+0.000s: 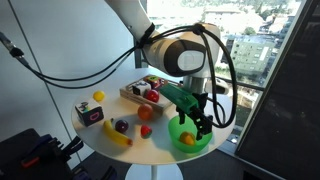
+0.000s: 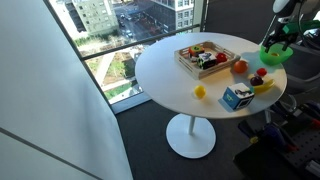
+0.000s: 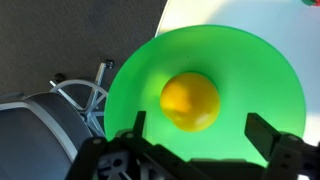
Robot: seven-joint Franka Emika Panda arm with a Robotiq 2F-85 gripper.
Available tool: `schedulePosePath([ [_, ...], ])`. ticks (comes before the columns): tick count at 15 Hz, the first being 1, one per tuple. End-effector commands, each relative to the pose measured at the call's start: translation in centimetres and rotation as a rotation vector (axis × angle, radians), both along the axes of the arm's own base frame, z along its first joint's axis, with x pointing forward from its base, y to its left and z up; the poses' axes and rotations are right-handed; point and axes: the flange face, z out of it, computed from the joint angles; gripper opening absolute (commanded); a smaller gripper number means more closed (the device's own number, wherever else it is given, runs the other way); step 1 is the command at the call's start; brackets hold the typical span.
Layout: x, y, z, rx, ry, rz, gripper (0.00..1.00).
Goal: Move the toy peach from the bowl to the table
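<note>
tool (image 3: pixel 197 138): spread wide, holding nothing | toy peach (image 3: pixel 190 101): in bowl (image 3: pixel 270 80), centred ahead of tool's gap

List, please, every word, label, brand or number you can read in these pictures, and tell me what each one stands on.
No text can be read.
The small box on the table carries coloured print in both exterior views, but it is too small and blurred to read.
In the wrist view, the green bowl and the toy peach bear no lettering.
</note>
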Motion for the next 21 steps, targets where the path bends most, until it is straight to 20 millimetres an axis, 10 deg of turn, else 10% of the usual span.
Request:
schedulePosePath([
  [1,0.3,-0.4,-0.5,0.009,-0.019,0.017,1.00],
  [8,0.2,-0.6,-1.5,0.005,-0.011,0.020,1.00],
  [9,0.2,-0.6,-1.7,0.004,-0.010,0.020,0.75],
  [14,0.2,-0.6,-2.0,0.002,-0.004,0.017,0.41],
  [21,0.1,-0.8,-0.2,-0.003,-0.007,0.000,0.38],
])
